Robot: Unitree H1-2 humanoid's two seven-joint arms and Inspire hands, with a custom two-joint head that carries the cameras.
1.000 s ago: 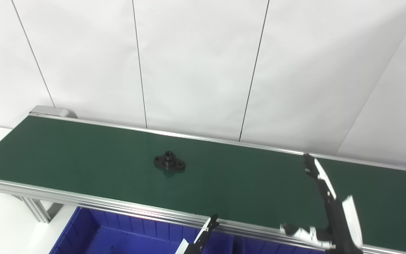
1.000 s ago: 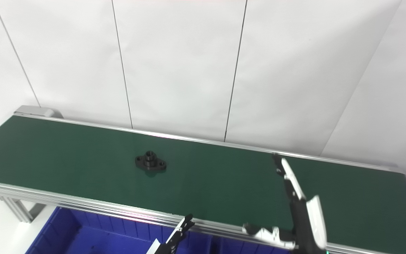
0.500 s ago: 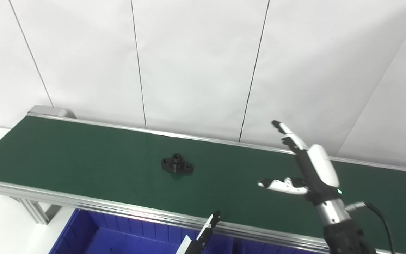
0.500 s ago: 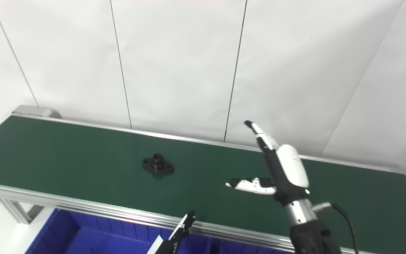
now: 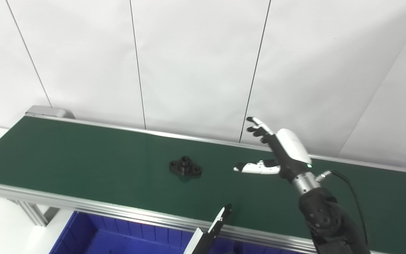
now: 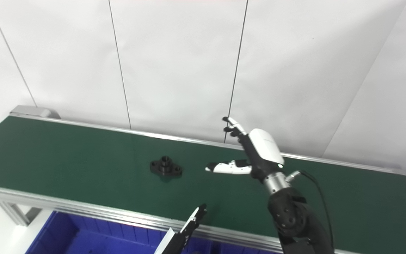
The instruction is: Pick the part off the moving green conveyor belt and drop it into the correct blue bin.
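A black flanged part (image 5: 185, 167) with a raised hub lies flat on the green conveyor belt (image 5: 83, 155), near the belt's middle. My right hand (image 5: 280, 151) hovers above the belt to the right of the part, open, thumb and fingers spread and pointing left toward it, holding nothing. A gap of bare belt separates it from the part. Only the fingertips of my left hand (image 5: 217, 224) show at the bottom edge, reaching just past the belt's front rail; its grip is hidden.
Blue bins (image 5: 93, 238) sit under the belt's front rail (image 5: 100, 210) at the bottom left. A white panelled wall (image 5: 196, 63) rises right behind the belt. The belt's left end roller (image 5: 48, 112) is at the far left.
The part has ridden the belt to the right. My right hand has risen from the bottom edge and moved left over the belt toward the part. The left fingertips shifted slightly right.
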